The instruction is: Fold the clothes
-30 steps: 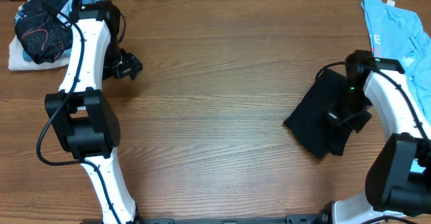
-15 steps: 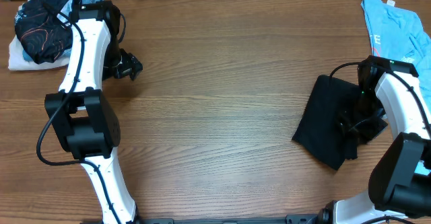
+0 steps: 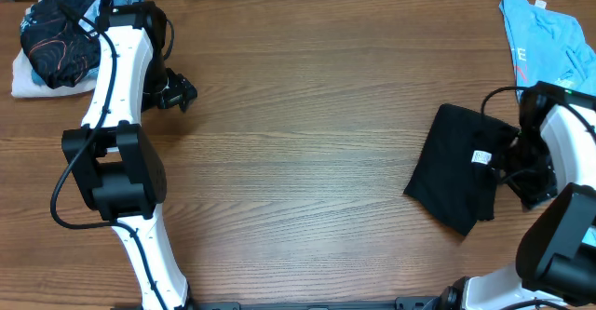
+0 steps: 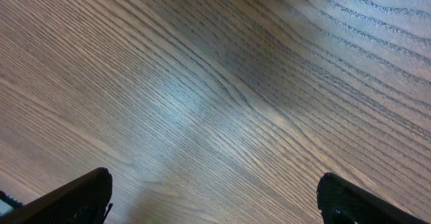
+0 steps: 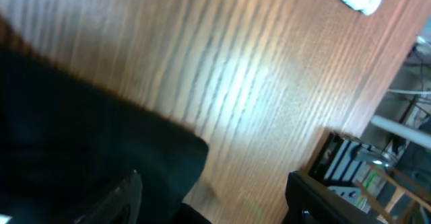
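Note:
The black T-shirt (image 3: 456, 175) lies folded into a slanted rectangle at the table's right, its small white label (image 3: 481, 156) showing. My right gripper (image 3: 529, 176) stands open at the shirt's right edge. In the right wrist view the black cloth (image 5: 81, 130) lies under one finger (image 5: 124, 197), bare wood shows between the jaws, and the right gripper (image 5: 215, 207) holds nothing. The light blue printed T-shirt (image 3: 540, 35) lies at the back right. My left gripper (image 3: 180, 94) hangs wide open over bare wood at the left, and the left wrist view shows the left gripper (image 4: 215, 204) empty.
A heap of other garments (image 3: 58, 31), black with red lines on white and blue cloth, sits at the back left corner behind the left arm. The table's right edge (image 5: 316, 150) runs close to my right gripper, with equipment beyond it.
My right gripper has opened and let go of the black T-shirt while sliding right toward the table's edge. The shirt has spread flatter and its white label now shows. The left arm has not moved.

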You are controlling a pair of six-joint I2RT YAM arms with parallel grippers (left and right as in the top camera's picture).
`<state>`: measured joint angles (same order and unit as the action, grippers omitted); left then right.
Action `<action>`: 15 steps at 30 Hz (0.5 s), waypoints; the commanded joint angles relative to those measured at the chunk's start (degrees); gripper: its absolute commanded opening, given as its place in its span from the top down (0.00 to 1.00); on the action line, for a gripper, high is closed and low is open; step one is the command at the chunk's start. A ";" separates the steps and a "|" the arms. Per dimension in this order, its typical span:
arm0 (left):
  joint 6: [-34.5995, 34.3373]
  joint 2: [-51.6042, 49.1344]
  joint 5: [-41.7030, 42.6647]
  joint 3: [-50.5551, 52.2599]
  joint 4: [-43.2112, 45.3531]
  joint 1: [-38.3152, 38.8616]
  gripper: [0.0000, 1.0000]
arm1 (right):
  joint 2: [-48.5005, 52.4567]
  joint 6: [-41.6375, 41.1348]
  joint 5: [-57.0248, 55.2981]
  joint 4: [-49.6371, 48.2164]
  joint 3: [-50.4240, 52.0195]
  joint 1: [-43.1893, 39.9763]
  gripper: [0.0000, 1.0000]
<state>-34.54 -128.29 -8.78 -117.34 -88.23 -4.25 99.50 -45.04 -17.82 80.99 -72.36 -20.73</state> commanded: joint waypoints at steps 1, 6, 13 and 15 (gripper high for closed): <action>0.28 0.15 0.07 0.31 0.02 -0.24 0.00 | -0.68 -1.25 0.72 1.55 -4.46 -0.28 0.27; 0.28 0.15 0.04 0.31 0.07 -0.24 0.00 | -2.58 5.92 5.62 2.75 -13.73 0.63 0.26; 0.26 0.15 0.04 0.31 0.48 -0.24 0.00 | -1.99 23.52 19.47 -4.57 -15.72 0.85 0.12; 0.26 0.15 0.04 0.31 0.72 -0.24 0.00 | -0.81 27.19 23.17 -8.13 -12.81 0.85 0.14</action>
<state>-34.54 -128.29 -8.80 -117.34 -87.81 -4.25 97.56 -26.06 -1.98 75.92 -87.96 -19.99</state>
